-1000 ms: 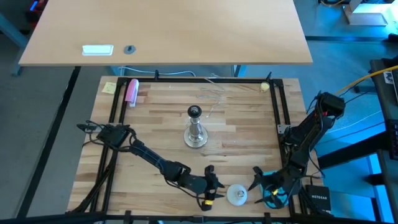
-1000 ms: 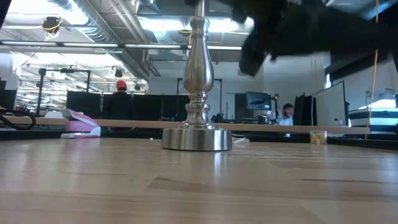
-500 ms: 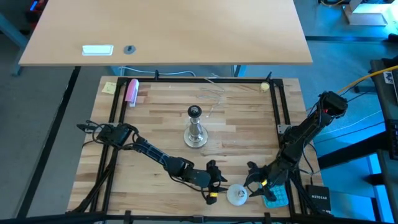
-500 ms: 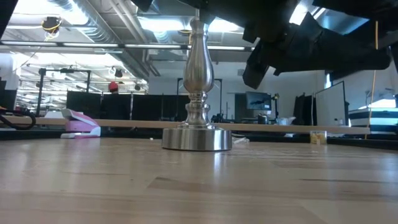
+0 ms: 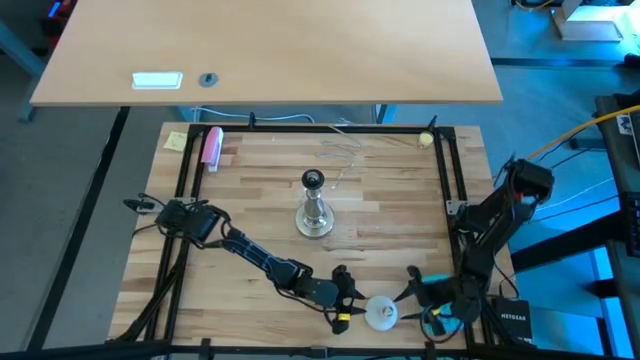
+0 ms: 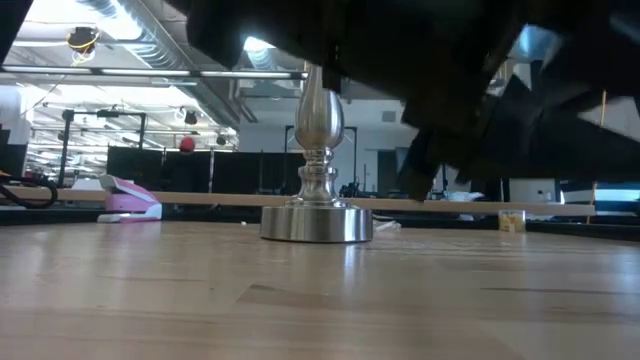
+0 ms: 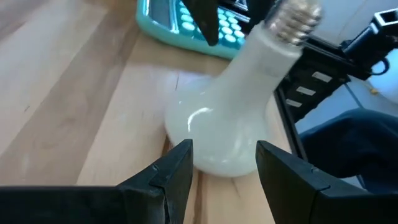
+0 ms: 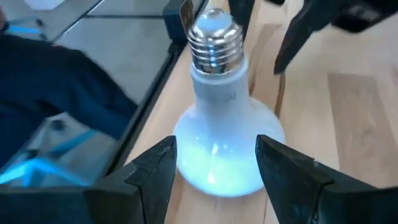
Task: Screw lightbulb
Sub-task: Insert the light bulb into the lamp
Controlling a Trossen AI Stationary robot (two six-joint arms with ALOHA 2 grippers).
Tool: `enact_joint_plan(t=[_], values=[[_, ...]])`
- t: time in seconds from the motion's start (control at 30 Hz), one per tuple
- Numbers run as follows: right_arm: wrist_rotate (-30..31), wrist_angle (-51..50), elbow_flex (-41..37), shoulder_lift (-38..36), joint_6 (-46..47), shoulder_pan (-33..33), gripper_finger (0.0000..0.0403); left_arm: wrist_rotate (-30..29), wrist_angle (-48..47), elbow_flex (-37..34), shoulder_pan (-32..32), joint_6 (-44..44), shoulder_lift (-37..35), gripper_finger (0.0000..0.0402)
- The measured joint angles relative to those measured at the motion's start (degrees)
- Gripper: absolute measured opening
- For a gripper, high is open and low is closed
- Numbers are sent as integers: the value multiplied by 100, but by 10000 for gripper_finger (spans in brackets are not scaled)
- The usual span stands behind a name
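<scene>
The white frosted lightbulb (image 5: 381,314) stands on its globe on the wooden table near the near edge, with its silvery screw base (image 8: 214,38) pointing up. My left gripper (image 5: 347,300) is open just left of it, and its fingers (image 7: 177,163) flank the globe's near side (image 7: 217,134). My right gripper (image 5: 412,298) is open just right of it, with its fingers (image 8: 155,165) on either side of the globe (image 8: 217,155). The silver lamp stand (image 5: 315,208) stands upright at mid-table and also shows in the low view (image 6: 316,150). My left gripper's open fingers stand on either side of the globe's near side; I cannot tell whether they touch it. My right gripper's open fingers stand close on either side of the globe; I cannot tell whether they touch it. The bulb stands on the table.
A teal calculator (image 5: 442,318) lies just right of the bulb, under my right gripper, beside the black frame rail (image 7: 311,81). A pink stapler (image 5: 212,147) and a yellow note (image 5: 176,140) sit at the far left corner. Bare wood surrounds the lamp stand.
My right gripper has swung a little toward the table's left, then back toward the near right corner. My left gripper has lowered a little beside the bulb. Both stay open, and the bulb has stayed where it was.
</scene>
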Motion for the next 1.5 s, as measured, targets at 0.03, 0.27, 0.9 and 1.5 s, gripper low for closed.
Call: enact_joint_plan(t=[0.03, 0.27, 0.9, 1.5], values=[[59, 156, 0, 168, -36, 26, 221, -8, -29, 0, 1, -69, 7, 166], [263, 1721, -2, 1045, -540, 13, 221, -159, 223, 0, 7, -145, 13, 166], [310, 1776, 397, 1256, -799, -263, 221, -639, -760, 759, -594, -2, 43, 166], [564, 1552, 644, 1535, -788, -497, 220, -1116, -897, 1482, -395, -414, 732, 166]])
